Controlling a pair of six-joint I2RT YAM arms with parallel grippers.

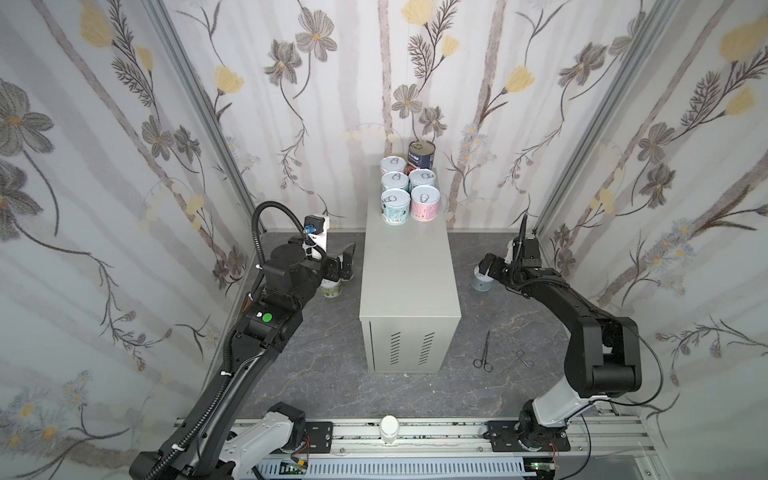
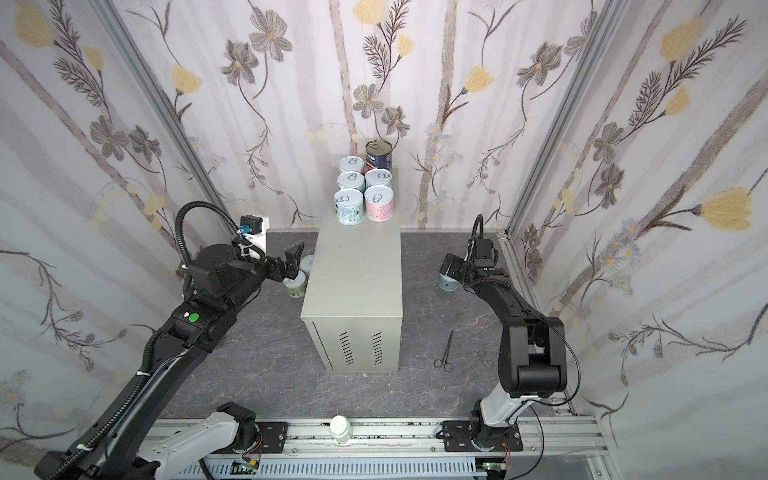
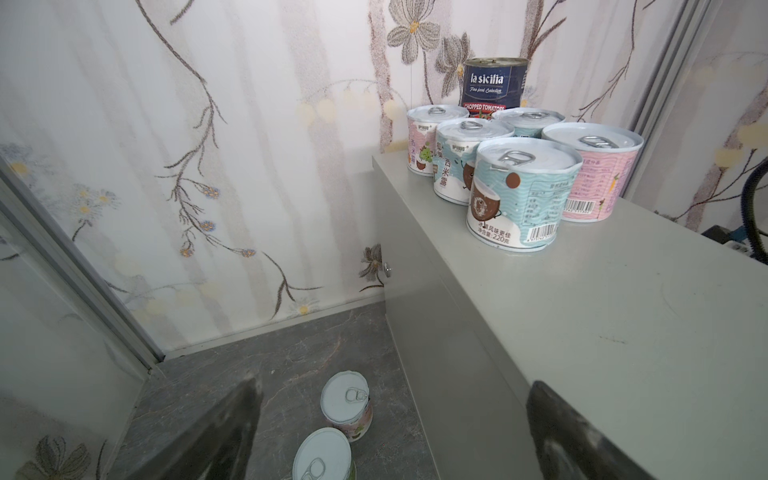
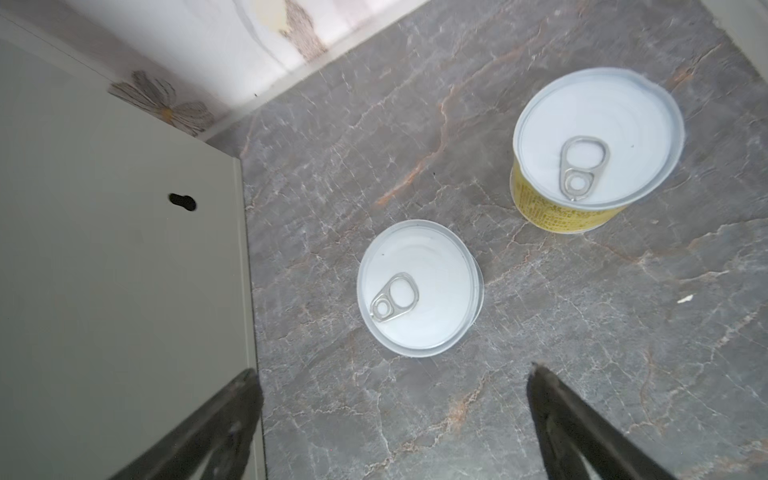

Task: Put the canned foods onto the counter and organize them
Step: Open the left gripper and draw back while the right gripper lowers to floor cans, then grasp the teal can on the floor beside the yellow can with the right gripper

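right wrist view: the right gripper point(image 4: 392, 372) has its jaws wide apart and holds nothing. it hangs above two upright cans on the floor point(image 4: 623, 332): a near can point(image 4: 419, 286) almost under the fingertips and a yellow can point(image 4: 598, 141) further off. both stand beside the counter point(image 4: 104, 249).

left wrist view: the left gripper point(image 3: 392, 384) is likewise spread and empty, level with the counter's edge. two floor cans point(image 3: 347, 399) stand below it, close together.

in both top views, six cans stand at the far end of the counter top in two rows: five short cans point(image 1: 395, 203) and one tall can point(image 1: 421, 153) at the back.

judged status: six of ten are placed. four remain on the floor, two on each side. the near part of the counter top has room for them.
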